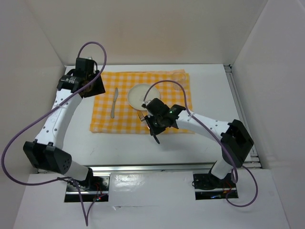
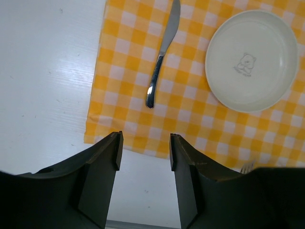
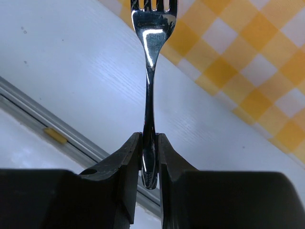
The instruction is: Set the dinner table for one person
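Observation:
The dinner table is a large white top with a yellow-and-white checked cloth lying on it. On the cloth lie a knife and a white plate; both also show in the left wrist view, the knife left of the plate. My right gripper is shut on the handle of a fork, held over the cloth's near edge with its tines toward the plate. My left gripper is open and empty, raised at the cloth's far left corner.
A clear glass stands at the cloth's far right corner. A metal rail runs along the table's near edge and another along the right edge. White walls enclose the table on three sides.

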`<state>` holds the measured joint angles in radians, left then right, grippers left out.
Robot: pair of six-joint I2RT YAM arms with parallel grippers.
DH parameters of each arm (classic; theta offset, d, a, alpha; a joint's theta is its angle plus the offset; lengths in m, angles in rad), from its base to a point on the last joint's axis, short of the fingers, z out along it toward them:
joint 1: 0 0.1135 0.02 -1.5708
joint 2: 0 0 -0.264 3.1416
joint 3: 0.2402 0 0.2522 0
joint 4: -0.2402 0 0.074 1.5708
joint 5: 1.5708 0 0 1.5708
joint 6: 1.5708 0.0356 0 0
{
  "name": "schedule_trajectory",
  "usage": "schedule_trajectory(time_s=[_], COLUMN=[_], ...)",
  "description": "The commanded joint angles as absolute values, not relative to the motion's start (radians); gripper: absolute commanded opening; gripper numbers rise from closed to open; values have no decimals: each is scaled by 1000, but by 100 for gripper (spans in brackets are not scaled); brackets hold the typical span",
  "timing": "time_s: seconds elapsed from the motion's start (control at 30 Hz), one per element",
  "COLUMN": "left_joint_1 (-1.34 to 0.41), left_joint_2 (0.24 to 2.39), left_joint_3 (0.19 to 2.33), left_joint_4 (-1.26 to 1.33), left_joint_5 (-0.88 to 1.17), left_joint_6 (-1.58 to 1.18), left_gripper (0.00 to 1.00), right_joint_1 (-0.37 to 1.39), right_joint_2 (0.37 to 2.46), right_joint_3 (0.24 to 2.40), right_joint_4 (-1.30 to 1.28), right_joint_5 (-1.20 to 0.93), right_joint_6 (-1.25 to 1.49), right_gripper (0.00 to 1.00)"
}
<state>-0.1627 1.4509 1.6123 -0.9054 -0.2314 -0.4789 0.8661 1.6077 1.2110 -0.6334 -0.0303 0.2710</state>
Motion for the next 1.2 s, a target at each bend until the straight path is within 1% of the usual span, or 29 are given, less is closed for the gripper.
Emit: schedule_trajectory(time_s=[0.0,0.07,0.1,0.13,0.2,0.23,0.3,0.37,0.47,0.63,0.77,0.97,1.1,1.17], left_joint_1=[-152,-152,-152,-166,-189,-198,-198,-198,-175,-166,-166,-166,-166,-166], left_joint_2=[1583,1675,1780,1830,1912,1992,2060,2126,2174,2227,2240,2278,2278,2278], left_joint_3=[1578,1603,1630,1690,1735,1784,1830,1865,1865,1856,1825,1812,1802,1802], left_joint_4=[-896,-896,-911,-934,-954,-963,-985,-985,-959,-945,-893,-858,-847,-847], left_joint_5=[-224,-215,-203,-218,-254,-274,-334,-334,-266,-256,-247,-216,-183,-183], left_joint_6=[-506,-518,-518,-534,-545,-555,-555,-555,-517,-508,-505,-476,-476,-476], left_gripper=[60,58,56,56,56,56,56,54,53,52,53,53,51,52], right_joint_1=[861,861,861,861,839,830,818,793,776,724,701,701,701,701], right_joint_2=[1552,1552,1542,1542,1500,1484,1433,1398,1338,1279,1279,1279,1270,1270], right_joint_3=[1232,1261,1261,1276,1292,1301,1311,1312,1322,1342,1342,1342,1342,1342], right_joint_4=[-577,-600,-624,-640,-685,-699,-736,-761,-792,-825,-834,-844,-853,-853], right_joint_5=[-71,-14,6,47,80,106,126,161,189,201,201,210,210,210], right_joint_6=[299,351,368,402,428,440,462,477,498,499,489,489,498,499], right_gripper=[1,1,1,1,1,1,1,1,1,1,1,1,1,1])
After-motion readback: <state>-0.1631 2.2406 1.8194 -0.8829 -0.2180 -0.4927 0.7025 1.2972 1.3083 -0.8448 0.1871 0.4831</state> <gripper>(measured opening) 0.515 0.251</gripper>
